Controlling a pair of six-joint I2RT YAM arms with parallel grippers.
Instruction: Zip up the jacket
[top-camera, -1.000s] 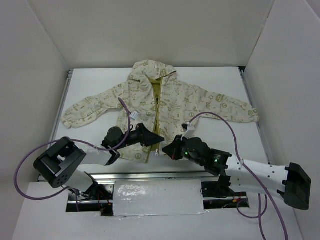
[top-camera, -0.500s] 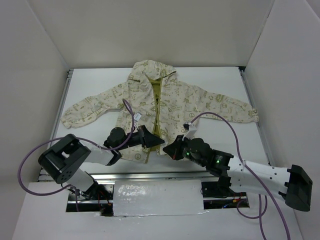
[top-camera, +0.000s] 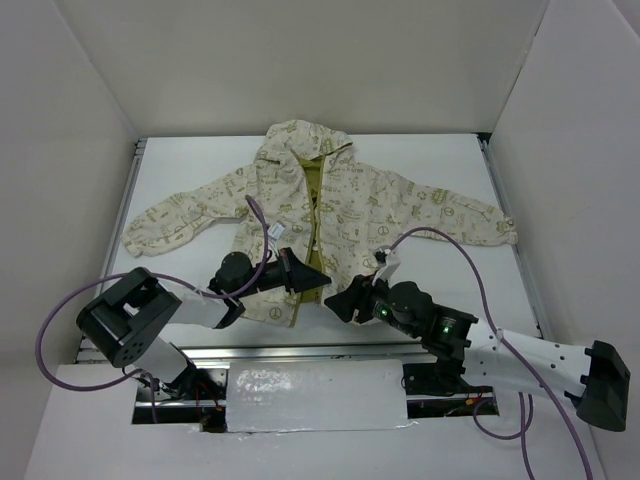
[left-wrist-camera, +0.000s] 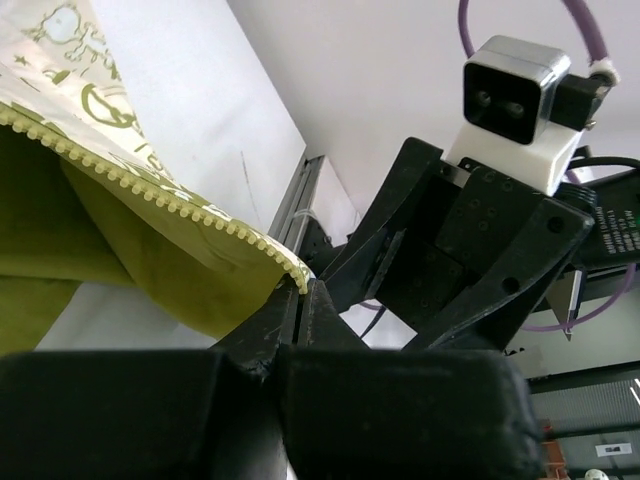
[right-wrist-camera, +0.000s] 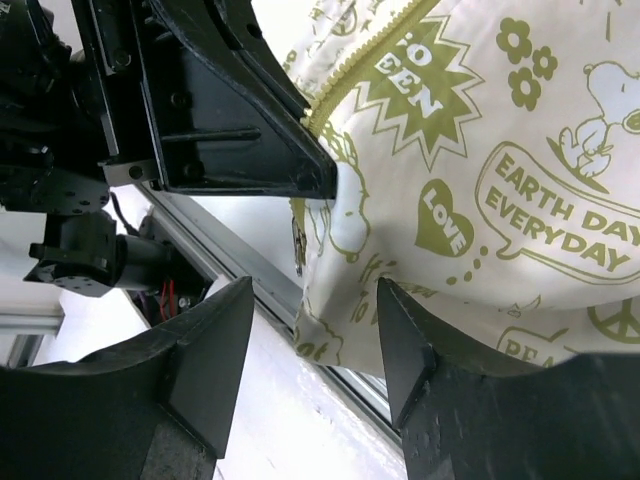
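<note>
My left gripper (left-wrist-camera: 303, 298) pinches shut on the lower zipper (left-wrist-camera: 150, 190) end of the jacket (top-camera: 355, 205), spread flat ahead of both arms. The right gripper (right-wrist-camera: 315, 300), jaws apart, hovers just beside the hem (right-wrist-camera: 330, 335). The zipper runs straight away toward the hood (top-camera: 300, 140), with the left arm nearer.

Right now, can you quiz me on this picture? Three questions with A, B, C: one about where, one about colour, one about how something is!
1. Where does the hood of the jacket lie?
A) nearest the arms
B) toward the far side of the table
C) over the left edge

2. What colour is the lining?
A) olive-yellow
B) red
C) blue

3. How is the jacket?
A) zipped to the top
B) folded in half
C) unzipped

Answers:
1 B, the hood is the part farthest up the table.
2 A, olive-yellow shows down the middle.
3 C, the two front edges lie apart with lining between them.
</note>
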